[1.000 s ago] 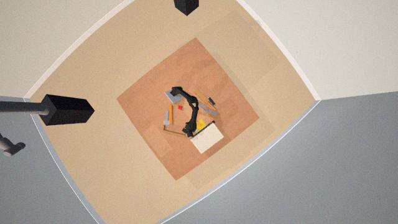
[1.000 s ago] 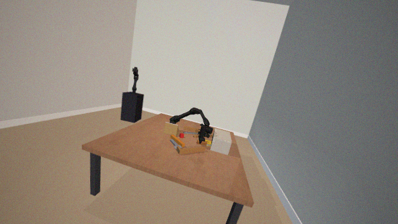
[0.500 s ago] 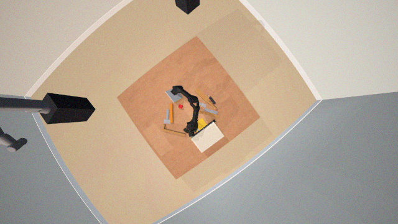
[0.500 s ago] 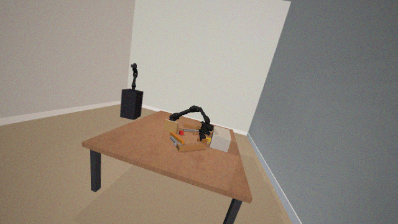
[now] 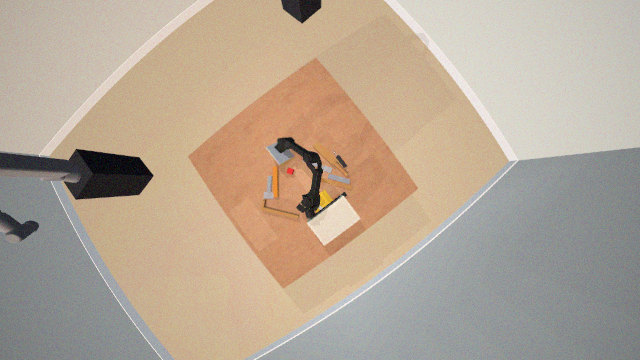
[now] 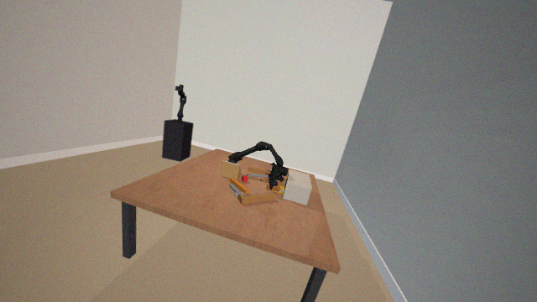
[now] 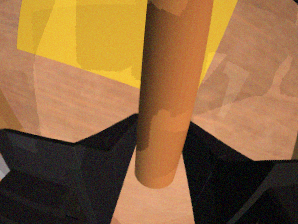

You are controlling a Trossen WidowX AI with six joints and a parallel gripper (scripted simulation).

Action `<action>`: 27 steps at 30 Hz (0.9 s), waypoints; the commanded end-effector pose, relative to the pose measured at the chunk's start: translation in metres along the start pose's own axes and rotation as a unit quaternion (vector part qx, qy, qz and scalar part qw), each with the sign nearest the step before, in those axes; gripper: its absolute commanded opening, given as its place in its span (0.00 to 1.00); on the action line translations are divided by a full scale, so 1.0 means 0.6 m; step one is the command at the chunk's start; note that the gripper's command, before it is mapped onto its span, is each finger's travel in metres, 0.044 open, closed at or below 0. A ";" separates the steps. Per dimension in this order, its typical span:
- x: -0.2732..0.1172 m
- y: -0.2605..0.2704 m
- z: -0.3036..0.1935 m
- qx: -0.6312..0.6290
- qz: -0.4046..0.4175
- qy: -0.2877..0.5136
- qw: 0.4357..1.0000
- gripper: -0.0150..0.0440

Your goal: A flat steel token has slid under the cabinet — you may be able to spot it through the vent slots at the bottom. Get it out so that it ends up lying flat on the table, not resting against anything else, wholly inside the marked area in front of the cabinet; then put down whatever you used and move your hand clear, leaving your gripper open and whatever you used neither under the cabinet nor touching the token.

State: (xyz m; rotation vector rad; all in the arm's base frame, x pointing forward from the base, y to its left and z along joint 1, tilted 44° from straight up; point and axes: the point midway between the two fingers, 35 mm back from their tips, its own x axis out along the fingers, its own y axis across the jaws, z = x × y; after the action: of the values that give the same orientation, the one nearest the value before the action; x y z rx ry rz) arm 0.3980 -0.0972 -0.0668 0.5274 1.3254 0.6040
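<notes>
The white cabinet (image 5: 334, 221) (image 6: 299, 193) stands on the table. The yellow marked area (image 5: 325, 198) (image 6: 282, 190) (image 7: 107, 42) lies in front of it, partly hidden by the arm. My gripper (image 5: 310, 212) (image 6: 273, 187) (image 7: 160, 121) is shut on a round wooden rod (image 7: 173, 75), whose near end shows between the fingers. The rod reaches forward over the yellow area in the wrist view, and its far end is out of view. The gripper is low, by the cabinet's front left corner in the top view. The steel token is not visible in any view.
A wooden angled piece (image 5: 281, 212) (image 6: 260, 199) lies left of the gripper. An orange bar (image 5: 275, 181) and a grey tool (image 5: 269, 187) lie beyond it. A red cube (image 5: 290, 171) (image 6: 245, 179) is near the arm's base. Wooden strips and a grey piece (image 5: 339, 178) lie opposite.
</notes>
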 end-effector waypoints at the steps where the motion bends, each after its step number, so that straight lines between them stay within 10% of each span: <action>1: 0.002 0.007 0.001 -0.001 0.004 -0.002 1.000 0.25; 27: 0.002 0.004 -0.038 0.000 0.003 -0.001 1.000 0.25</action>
State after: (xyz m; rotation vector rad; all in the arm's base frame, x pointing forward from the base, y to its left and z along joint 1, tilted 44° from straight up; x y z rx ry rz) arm 0.3799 -0.0945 -0.0685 0.5305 1.3214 0.6064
